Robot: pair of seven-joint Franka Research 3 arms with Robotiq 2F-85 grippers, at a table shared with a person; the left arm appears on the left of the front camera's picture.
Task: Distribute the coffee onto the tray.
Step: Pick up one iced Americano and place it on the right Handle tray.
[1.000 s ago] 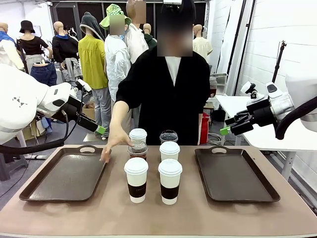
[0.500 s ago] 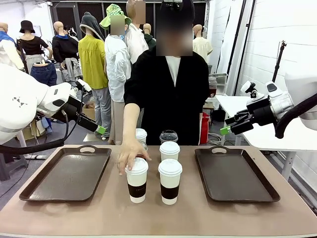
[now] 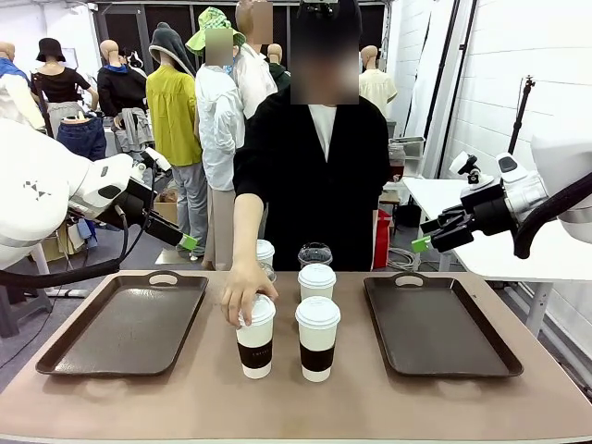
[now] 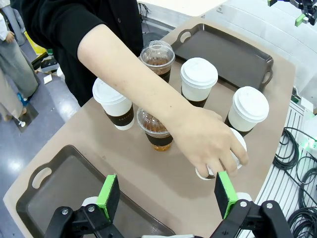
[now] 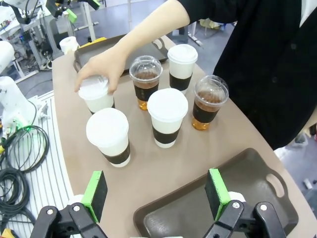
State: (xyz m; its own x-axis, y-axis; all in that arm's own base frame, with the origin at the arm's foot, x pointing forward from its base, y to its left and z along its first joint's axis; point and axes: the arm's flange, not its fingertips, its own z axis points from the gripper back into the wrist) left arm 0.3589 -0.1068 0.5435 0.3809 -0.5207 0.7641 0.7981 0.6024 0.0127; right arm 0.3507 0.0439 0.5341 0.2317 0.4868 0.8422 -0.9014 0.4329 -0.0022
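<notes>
Several coffee cups stand in the middle of the table between two trays. A person's hand grips the lid of the front-left white cup; beside it stands another sleeved white cup. Behind are a white cup, a clear dome-lidded cup and a white cup. A second clear cup stands under the person's forearm. My left gripper hangs open above the left tray. My right gripper is open, high above the right tray.
Both dark brown trays are bare, with handles at their far ends. The person stands at the far side, arm stretched over the cups. Cables lie on the floor beside the table.
The person's hand has moved from the left tray's edge to the front-left white cup's lid and now grips it. Both arms have stayed still.
</notes>
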